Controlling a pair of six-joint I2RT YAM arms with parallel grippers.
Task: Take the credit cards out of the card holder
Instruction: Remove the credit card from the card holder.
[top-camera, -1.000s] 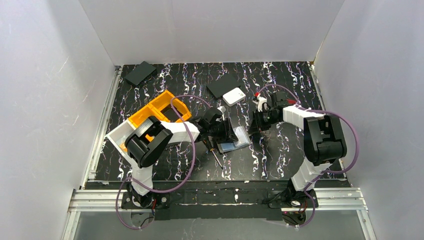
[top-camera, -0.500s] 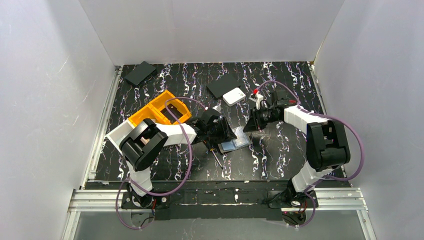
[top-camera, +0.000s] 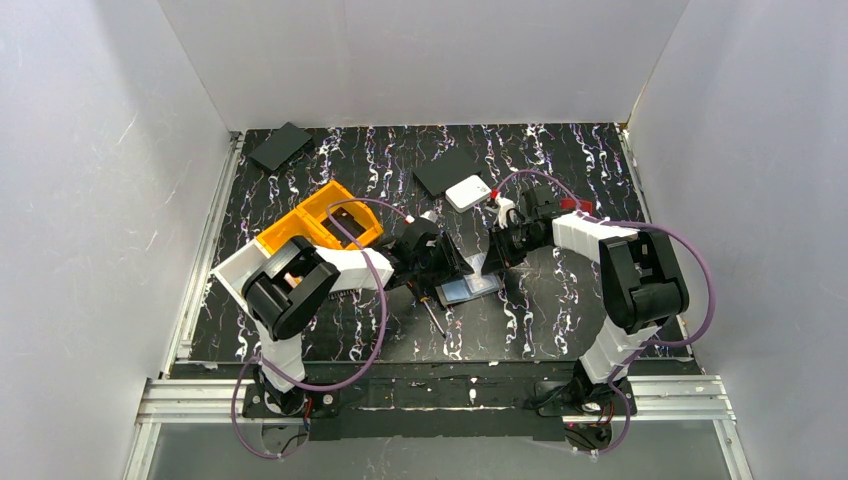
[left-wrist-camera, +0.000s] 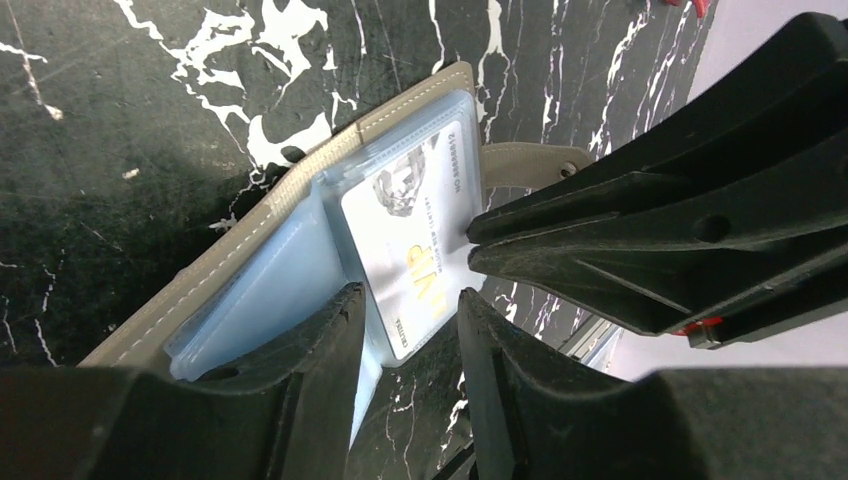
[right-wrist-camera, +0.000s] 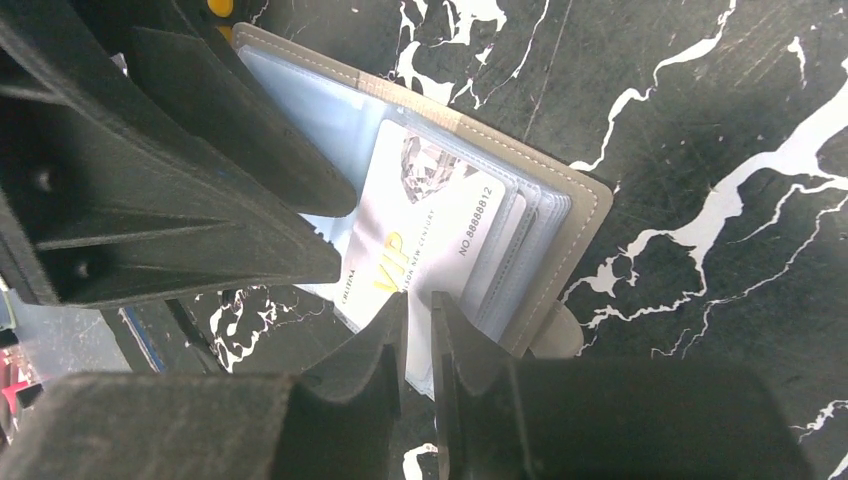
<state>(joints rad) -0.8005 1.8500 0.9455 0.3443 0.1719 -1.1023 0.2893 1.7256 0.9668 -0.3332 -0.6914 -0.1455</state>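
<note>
The card holder (top-camera: 466, 290) lies open on the black marbled table, taupe rim (left-wrist-camera: 300, 180) outside, pale blue sleeves inside. A white credit card (left-wrist-camera: 410, 230) marked VIP sticks partly out of a sleeve (right-wrist-camera: 420, 235). My right gripper (right-wrist-camera: 418, 302) is slightly open at that card's free edge, coming in from the right (top-camera: 491, 260). My left gripper (left-wrist-camera: 410, 300) stands open over the holder's near end, one finger on the blue sleeve, the other beside the card's corner (top-camera: 460, 270). Further cards sit in the sleeves behind the white one.
A screwdriver (top-camera: 431, 310) lies just left of the holder. An orange and white bin (top-camera: 318, 225) stands behind the left arm. A white square box (top-camera: 467, 192) and a flat black rectangle (top-camera: 446, 170) lie behind the grippers, another black rectangle (top-camera: 280, 146) at the far left.
My right gripper has moved slightly left at the holder and is now at the white card, whose edge shows lifted. The left gripper stayed on the holder.
</note>
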